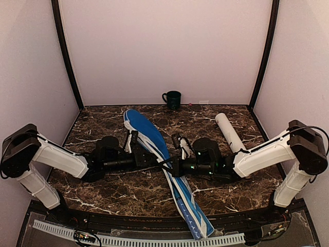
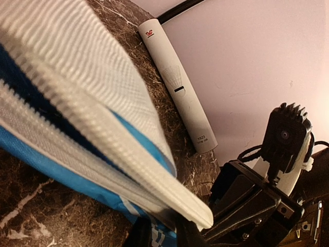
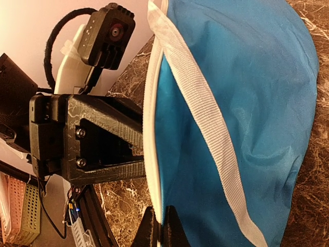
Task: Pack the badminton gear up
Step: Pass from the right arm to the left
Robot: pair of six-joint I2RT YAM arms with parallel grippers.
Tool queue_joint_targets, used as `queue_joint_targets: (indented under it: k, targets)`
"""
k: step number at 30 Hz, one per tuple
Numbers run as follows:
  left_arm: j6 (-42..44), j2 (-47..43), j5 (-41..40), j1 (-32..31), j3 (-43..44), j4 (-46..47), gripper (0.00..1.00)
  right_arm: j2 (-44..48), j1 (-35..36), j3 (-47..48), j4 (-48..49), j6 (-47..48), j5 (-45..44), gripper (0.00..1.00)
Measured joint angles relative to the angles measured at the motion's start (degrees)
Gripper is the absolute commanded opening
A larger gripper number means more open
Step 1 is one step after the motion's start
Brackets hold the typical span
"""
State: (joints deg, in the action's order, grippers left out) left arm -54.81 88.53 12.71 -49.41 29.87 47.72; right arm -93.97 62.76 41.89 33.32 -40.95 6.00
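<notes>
The blue racket cover (image 1: 149,136) with white edging lies diagonally across the marble table, its narrow end reaching the near edge. My left gripper (image 1: 152,157) meets it from the left. In the left wrist view its dark fingers (image 2: 141,234) sit on either side of the blue fabric (image 2: 51,154), closing on it. My right gripper (image 1: 174,165) comes in from the right. Its fingertips (image 3: 163,226) are pinched shut on the cover's white edge strip (image 3: 154,154). The long white tube (image 1: 230,133) lies on the table at the right, untouched (image 2: 180,87).
A dark green mug (image 1: 172,99) stands at the back by the wall. The two grippers face each other closely across the cover. The right arm's black wrist (image 2: 252,200) fills the lower right of the left wrist view. Walls close in on three sides.
</notes>
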Motion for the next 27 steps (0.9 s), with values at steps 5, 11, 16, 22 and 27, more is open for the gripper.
queue_joint_targets:
  k: [5, 11, 16, 22, 27]
  targets:
    - [-0.6, 0.2, 0.4, 0.0, 0.0, 0.3, 0.00, -0.2, 0.0, 0.0, 0.0, 0.0, 0.2, 0.00]
    - [-1.3, 0.7, 0.8, 0.1, 0.0, 0.4, 0.00, -0.9, 0.0, 0.1, 0.0, 0.1, 0.5, 0.24]
    - [-1.3, 0.7, 0.7, 0.2, 0.0, -0.1, 0.00, -0.5, 0.2, 0.0, 0.1, 0.4, 1.9, 0.36]
    - [-1.3, 0.6, 0.7, 0.4, 0.0, -0.7, 0.00, 1.1, 0.3, -1.0, -0.9, 0.6, 1.2, 0.20]
    - [-1.2, 0.2, 0.8, 0.4, 0.0, -1.2, 0.00, 2.8, 0.3, -1.8, -2.5, 0.8, 0.1, 0.02]
